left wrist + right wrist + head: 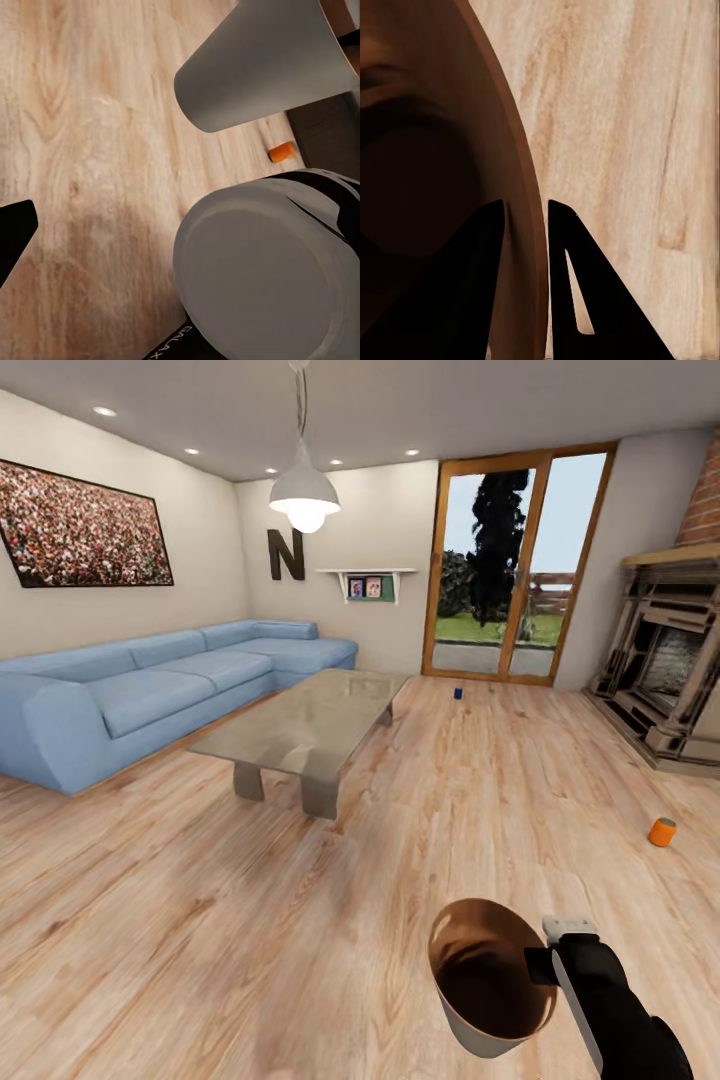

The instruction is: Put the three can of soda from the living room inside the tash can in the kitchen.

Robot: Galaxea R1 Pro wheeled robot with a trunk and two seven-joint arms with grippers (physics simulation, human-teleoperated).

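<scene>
The right gripper [526, 217] carries the trash can [490, 970], jaws clenched on its rim; one soda can [662, 831] lies on the floor near the fireplace [665, 660]; the left jaws' state I cannot tell; the next move, I judge, is approaching that can.

The tash can [521, 225] rim is clamped between the right gripper [526, 217] fingers, above the wood floor [622, 112].

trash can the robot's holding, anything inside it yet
No can shows inside the trash can: its copper-brown wall and dark bottom look bare, though the near inner wall is hidden. One orange soda can lies on the floor.
</scene>
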